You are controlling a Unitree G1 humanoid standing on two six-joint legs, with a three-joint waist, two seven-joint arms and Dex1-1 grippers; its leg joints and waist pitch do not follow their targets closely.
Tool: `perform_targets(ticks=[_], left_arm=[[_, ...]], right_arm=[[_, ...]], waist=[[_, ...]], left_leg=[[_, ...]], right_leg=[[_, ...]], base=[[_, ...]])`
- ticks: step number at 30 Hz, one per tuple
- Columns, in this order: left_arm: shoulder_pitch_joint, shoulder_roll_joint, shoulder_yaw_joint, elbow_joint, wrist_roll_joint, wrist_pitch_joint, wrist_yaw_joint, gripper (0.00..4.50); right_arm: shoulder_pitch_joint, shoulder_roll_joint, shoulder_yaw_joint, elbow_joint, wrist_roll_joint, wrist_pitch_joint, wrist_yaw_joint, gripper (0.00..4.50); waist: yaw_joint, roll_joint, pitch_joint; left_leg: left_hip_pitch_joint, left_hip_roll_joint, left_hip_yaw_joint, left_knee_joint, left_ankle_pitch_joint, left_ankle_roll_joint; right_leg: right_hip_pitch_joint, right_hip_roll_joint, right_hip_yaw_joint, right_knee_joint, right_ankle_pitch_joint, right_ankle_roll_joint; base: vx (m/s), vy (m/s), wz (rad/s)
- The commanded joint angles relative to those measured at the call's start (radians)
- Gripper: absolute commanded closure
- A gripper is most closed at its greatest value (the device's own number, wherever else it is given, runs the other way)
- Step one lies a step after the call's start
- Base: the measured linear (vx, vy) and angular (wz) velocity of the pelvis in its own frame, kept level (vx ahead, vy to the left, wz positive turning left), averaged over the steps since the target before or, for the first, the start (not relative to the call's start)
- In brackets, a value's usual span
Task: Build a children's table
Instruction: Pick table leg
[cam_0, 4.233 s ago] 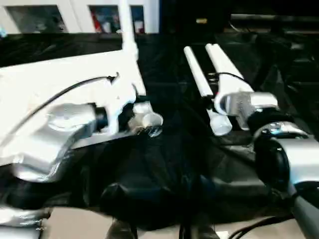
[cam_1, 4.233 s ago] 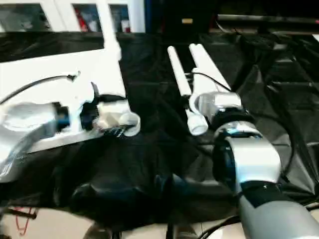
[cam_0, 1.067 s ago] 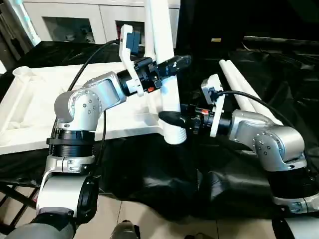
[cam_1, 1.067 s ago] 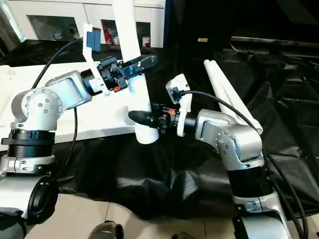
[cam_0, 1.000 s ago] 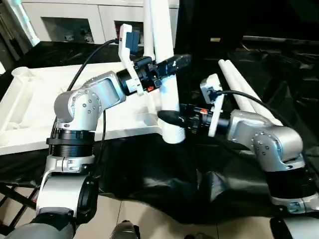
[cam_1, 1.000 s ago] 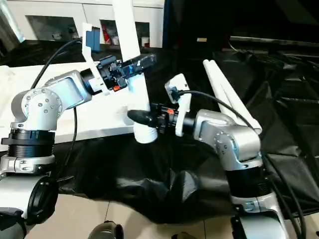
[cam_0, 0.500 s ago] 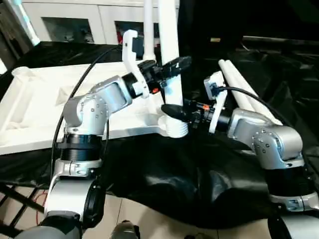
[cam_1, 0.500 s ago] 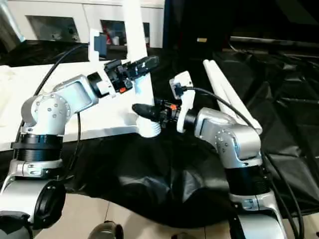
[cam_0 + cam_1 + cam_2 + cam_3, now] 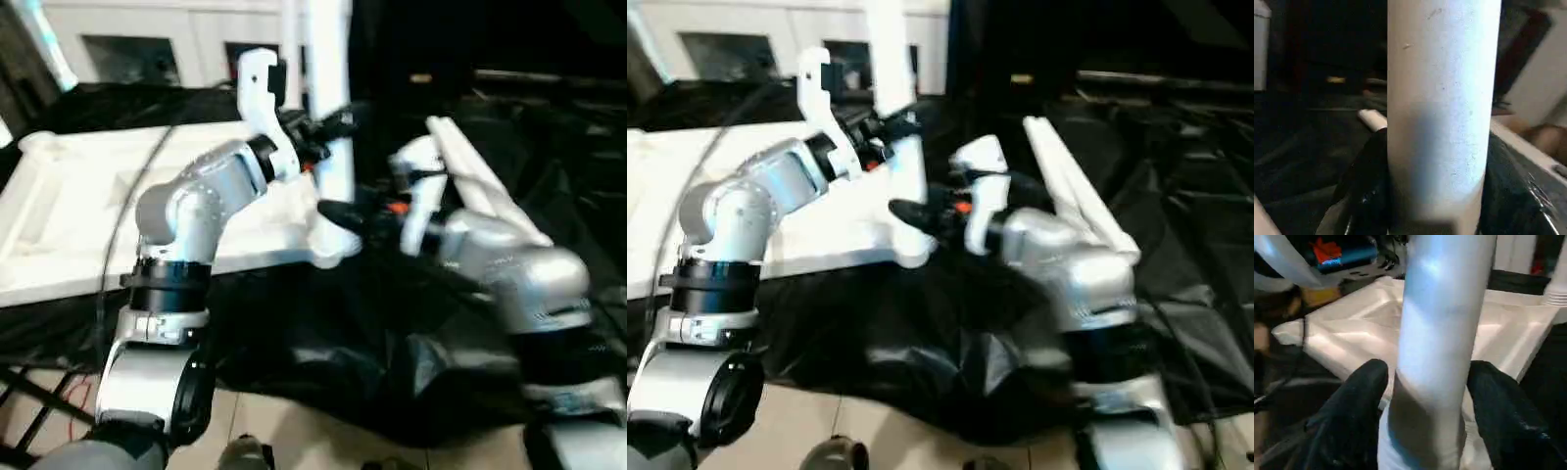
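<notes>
Black sheeting (image 9: 323,333) covers your tabletop. Upturned table top (image 9: 118,196) lies left; one leg (image 9: 328,108) stands upright at its near right corner. Left claw (image 9: 1425,161) grasps it; right claw (image 9: 1425,391) straddles it, released.

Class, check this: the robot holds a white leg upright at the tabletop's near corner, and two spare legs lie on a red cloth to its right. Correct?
Not quite. In the left eye view the upright leg stands at the tabletop corner, but the spare legs lie on a black cloth, not red.
</notes>
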Motion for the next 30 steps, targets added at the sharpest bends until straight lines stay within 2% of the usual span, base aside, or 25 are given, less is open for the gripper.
perform_targets(ticks=[1,2,5,7,12,13,17,18,20,23,28,29,30], left_arm=[[-0.002,-0.002,-0.018,-0.045,0.021,-0.012,0.028,2.61],[-0.001,-0.001,-0.022,-0.048,0.025,-0.014,0.03,2.61],[0.002,-0.002,-0.028,-0.061,0.032,-0.015,0.035,2.61],[0.003,-0.004,-0.025,-0.065,0.03,-0.009,0.036,2.61],[0.009,0.004,-0.037,-0.076,0.041,-0.011,0.03,2.61],[0.014,0.012,-0.048,-0.08,0.041,-0.011,0.01,2.05],[0.024,0.014,-0.041,-0.082,0.0,0.005,-0.043,1.82],[0.016,0.015,-0.021,-0.054,-0.015,0.011,-0.049,1.57],[0.014,0.016,-0.015,-0.045,-0.02,0.011,-0.056,1.5],[0.013,0.057,-0.015,-0.038,-0.093,0.014,-0.234,1.48],[-0.021,0.054,0.042,0.002,-0.145,0.062,-0.238,1.48],[-0.025,0.052,0.047,0.007,-0.15,0.062,-0.232,1.74],[-0.026,0.047,0.055,0.01,-0.159,0.061,-0.229,1.8]], right_arm=[[-0.019,0.014,0.011,0.023,-0.027,-0.014,-0.052,1.67],[-0.021,0.022,0.008,0.028,-0.028,-0.014,-0.063,1.74],[-0.021,0.047,-0.015,0.032,-0.02,-0.022,-0.072,1.82],[-0.022,0.048,-0.017,0.032,-0.021,-0.023,-0.07,2.11],[-0.023,0.042,-0.025,0.035,-0.021,-0.035,-0.065,2.47],[-0.023,0.038,-0.026,0.035,-0.018,-0.039,-0.061,2.52],[-0.014,0.01,-0.026,0.02,0.008,-0.057,0.009,2.55],[0.004,-0.023,-0.021,-0.018,0.046,-0.057,0.105,2.56],[0.01,-0.035,-0.02,-0.032,0.06,-0.057,0.139,2.56],[0.038,-0.104,-0.058,-0.093,0.179,0.024,0.287,2.57],[0.037,-0.128,-0.09,-0.085,0.223,0.04,0.327,2.57],[0.035,-0.129,-0.096,-0.081,0.229,0.042,0.328,2.57],[0.035,-0.129,-0.099,-0.079,0.234,0.044,0.333,2.57]], waist=[[-0.003,-0.006,-0.105],[-0.005,-0.012,-0.104],[-0.004,-0.008,-0.104],[-0.004,-0.01,-0.103],[-0.007,-0.013,-0.104],[-0.007,-0.013,-0.104],[-0.009,-0.014,-0.103],[-0.008,-0.015,-0.103],[-0.004,-0.016,-0.103],[-0.002,-0.019,-0.103],[-0.002,-0.019,-0.102],[-0.003,-0.02,-0.102],[-0.003,-0.021,-0.103]], left_leg=[[0.021,0.012,-0.005,-0.065,-0.143,-0.036],[0.02,0.013,-0.005,-0.065,-0.145,-0.036],[0.023,0.015,-0.005,-0.066,-0.149,-0.034],[0.021,0.013,-0.004,-0.066,-0.152,-0.032],[0.019,0.012,-0.004,-0.066,-0.144,-0.032],[0.02,0.012,-0.004,-0.066,-0.14,-0.029],[0.019,0.011,-0.002,-0.064,-0.132,-0.022],[0.02,0.011,-0.001,-0.063,-0.147,-0.014],[0.018,0.012,-0.001,-0.062,-0.143,-0.008],[0.018,0.008,0.0,-0.061,-0.131,0.009],[0.019,0.011,-0.001,-0.06,-0.145,0.007],[0.019,0.01,0.0,-0.06,-0.147,0.006],[0.018,0.01,0.0,-0.06,-0.147,0.005]], right_leg=[[0.057,-0.069,0.045,-0.082,-0.164,-0.162],[0.059,-0.07,0.046,-0.082,-0.163,-0.163],[0.056,-0.07,0.046,-0.079,-0.156,-0.163],[0.057,-0.07,0.047,-0.081,-0.159,-0.156],[0.058,-0.07,0.047,-0.081,-0.16,-0.148],[0.058,-0.07,0.047,-0.08,-0.156,-0.149],[0.058,-0.07,0.048,-0.08,-0.148,-0.155],[0.061,-0.069,0.047,-0.081,-0.155,-0.157],[0.063,-0.07,0.048,-0.082,-0.153,-0.154],[0.063,-0.069,0.047,-0.084,-0.157,-0.163],[0.06,-0.071,0.044,-0.084,-0.188,-0.179],[0.06,-0.07,0.044,-0.086,-0.197,-0.176],[0.062,-0.071,0.044,-0.087,-0.207,-0.172]], base=[[0.0,0.0,0.0],[0.0,0.0,0.0],[0.0,0.0,0.0],[0.0,0.0,0.0],[0.0,0.0,0.0],[0.0,0.0,0.0],[0.0,0.0,0.0],[0.0,0.0,0.0],[0.0,0.0,0.0],[0.0,0.0,0.0],[0.0,0.0,0.0],[0.0,0.0,0.0],[0.0,0.0,0.0]])
